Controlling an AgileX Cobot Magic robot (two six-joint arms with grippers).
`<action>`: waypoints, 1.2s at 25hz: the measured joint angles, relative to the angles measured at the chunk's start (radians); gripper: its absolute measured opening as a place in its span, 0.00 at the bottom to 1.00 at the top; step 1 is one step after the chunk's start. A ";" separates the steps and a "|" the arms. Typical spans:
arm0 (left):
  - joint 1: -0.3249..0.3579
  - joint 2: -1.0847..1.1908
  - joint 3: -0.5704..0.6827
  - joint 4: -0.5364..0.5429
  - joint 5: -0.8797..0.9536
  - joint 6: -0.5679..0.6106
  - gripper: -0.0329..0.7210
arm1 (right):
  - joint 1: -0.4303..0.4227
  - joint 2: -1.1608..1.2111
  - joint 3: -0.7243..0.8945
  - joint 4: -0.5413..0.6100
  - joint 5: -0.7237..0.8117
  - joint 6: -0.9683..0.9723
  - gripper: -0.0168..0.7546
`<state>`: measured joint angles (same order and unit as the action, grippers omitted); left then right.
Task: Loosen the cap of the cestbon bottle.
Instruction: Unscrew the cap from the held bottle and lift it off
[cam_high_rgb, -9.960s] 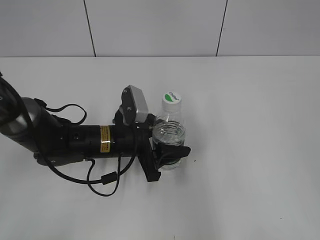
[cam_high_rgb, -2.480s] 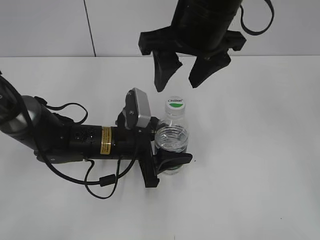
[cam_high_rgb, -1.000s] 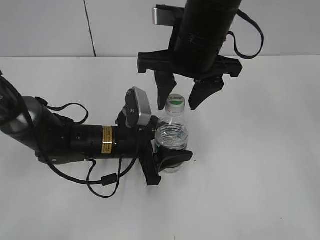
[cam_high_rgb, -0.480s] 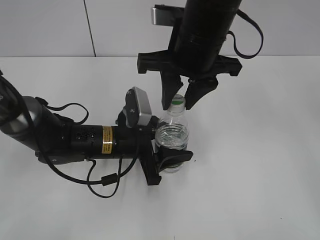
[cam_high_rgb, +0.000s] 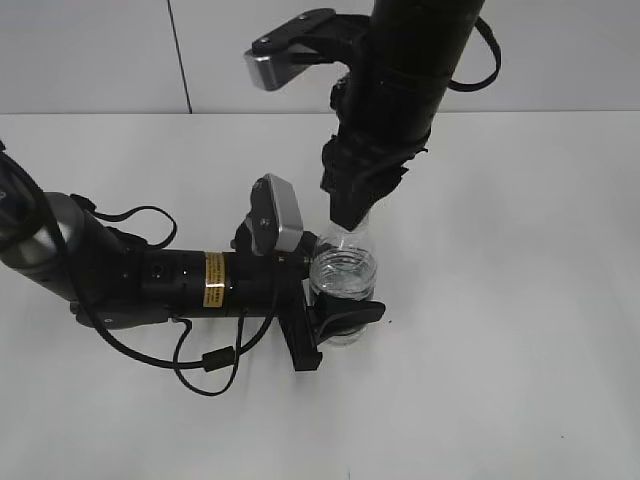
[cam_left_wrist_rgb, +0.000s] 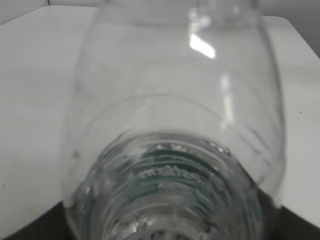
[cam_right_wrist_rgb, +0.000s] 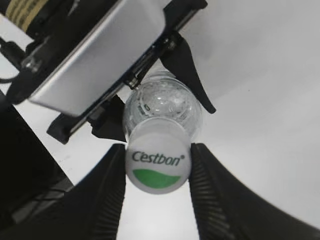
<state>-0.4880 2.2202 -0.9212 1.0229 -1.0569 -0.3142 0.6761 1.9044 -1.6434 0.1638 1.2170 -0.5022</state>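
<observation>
White tabletop (cam_high_rgb: 520, 330) stretches under two black arms at work on one small bottle. At left in the exterior view, the left arm lies low along the table, a yellow label band (cam_high_rgb: 211, 279) around its forearm and a grey camera block (cam_high_rgb: 274, 213) on its wrist. Its left gripper (cam_high_rgb: 335, 320) is clamped around the lower body of the cestbon bottle (cam_high_rgb: 344, 275), which stands upright near the middle of the table. The left wrist view shows that clear ribbed bottle at close range, blurred, with green print visible through the plastic; the fingers themselves are dark blurs in the bottom corners there.

Moving right, the right arm drops from above onto the top of the bottle, hiding its neck in the exterior view. The right gripper (cam_right_wrist_rgb: 156, 172) has its two ridged black fingers (cam_right_wrist_rgb: 107, 182) pressed against opposite sides of the cap (cam_right_wrist_rgb: 157, 167), closed on it. The cap's white top reads "Cestbon" above a green half-disc. Behind it, the bottle's shoulders and the left arm's camera block fill the frame.
</observation>
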 joint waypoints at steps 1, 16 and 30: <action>0.000 0.000 0.000 0.000 0.000 0.001 0.58 | 0.000 -0.001 0.000 0.000 0.000 -0.061 0.41; 0.000 0.000 0.000 0.013 0.000 0.006 0.58 | 0.000 -0.002 0.000 -0.007 0.000 -0.637 0.41; 0.000 0.000 -0.001 0.017 0.000 0.008 0.58 | 0.000 -0.003 0.000 0.011 -0.001 -0.682 0.41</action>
<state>-0.4880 2.2202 -0.9222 1.0404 -1.0569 -0.3064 0.6761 1.9016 -1.6434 0.1743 1.2161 -1.1845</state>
